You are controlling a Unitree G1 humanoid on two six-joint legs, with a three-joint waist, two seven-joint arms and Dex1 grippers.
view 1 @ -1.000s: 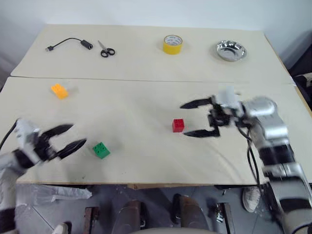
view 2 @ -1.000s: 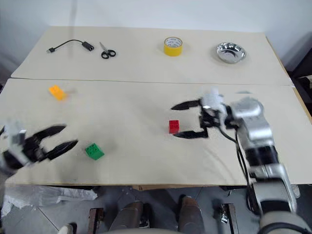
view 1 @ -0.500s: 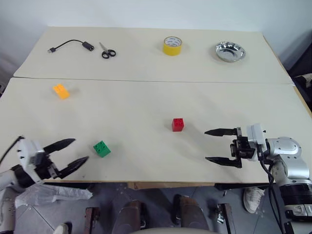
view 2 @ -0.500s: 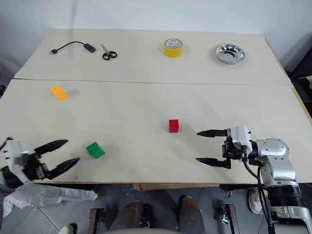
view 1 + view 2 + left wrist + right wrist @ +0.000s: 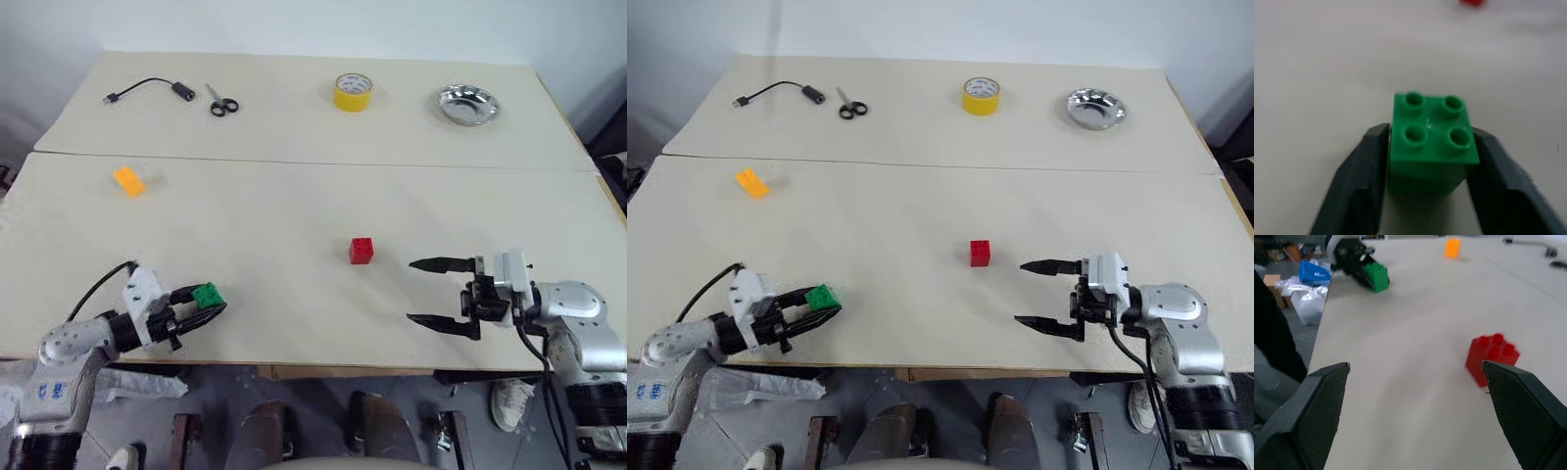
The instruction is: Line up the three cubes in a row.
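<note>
My left gripper (image 5: 201, 305) is shut on the green cube (image 5: 207, 294) near the table's front left edge; both fingers (image 5: 1364, 166) press its sides in the left wrist view, where the green cube (image 5: 1431, 134) shows its studs up. The red cube (image 5: 361, 251) sits in the middle of the near table, and it also shows as the red cube (image 5: 1490, 355) in the right wrist view. The orange-yellow cube (image 5: 128, 180) lies at the far left. My right gripper (image 5: 427, 292) stands open to the right of the red cube, apart from it, with nothing between its fingers.
On the far table lie a black cable (image 5: 145, 88), scissors (image 5: 222, 102), a yellow tape roll (image 5: 354, 91) and a metal bowl (image 5: 468, 103). A seam (image 5: 313, 163) joins the two tables.
My left gripper moved right to the green cube and shut on it. My right gripper drew back from the red cube toward the front right edge, staying open.
</note>
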